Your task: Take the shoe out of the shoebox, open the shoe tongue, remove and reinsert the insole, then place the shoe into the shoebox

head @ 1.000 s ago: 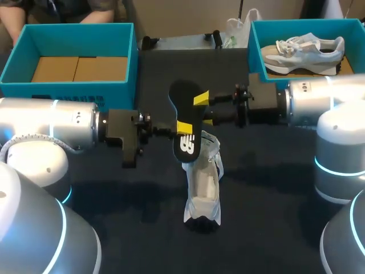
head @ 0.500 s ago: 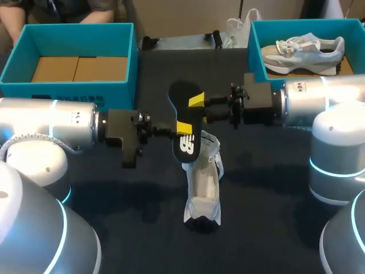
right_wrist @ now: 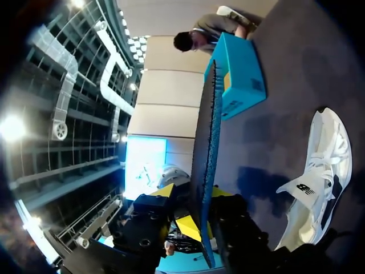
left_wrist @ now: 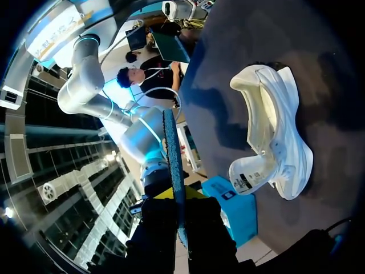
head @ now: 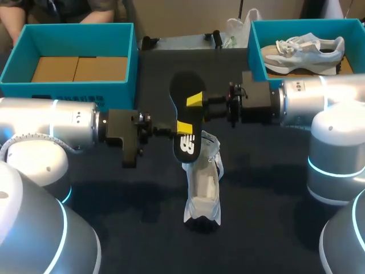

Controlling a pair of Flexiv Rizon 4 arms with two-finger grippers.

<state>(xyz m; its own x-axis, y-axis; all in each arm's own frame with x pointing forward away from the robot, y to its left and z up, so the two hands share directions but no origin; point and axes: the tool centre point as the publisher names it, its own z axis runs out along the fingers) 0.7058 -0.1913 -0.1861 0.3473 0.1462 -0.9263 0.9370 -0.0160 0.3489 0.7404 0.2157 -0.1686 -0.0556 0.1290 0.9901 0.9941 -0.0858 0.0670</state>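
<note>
Insole [head: 185,116], black with a white logo printed near its lower end, stands almost upright in the air over the middle of the table, pinched from two sides. The left gripper [head: 181,128] has its yellow tips clamped on the lower half, and the right gripper [head: 197,101] is clamped on the upper half. Just below sits the white shoe [head: 203,184], mouth gaping, with a small logo on its tongue. The teal shoebox [head: 68,88] at far left bears dark print too small to read. A second teal box [head: 254,54] at far right holds another sneaker [head: 302,48].
</note>
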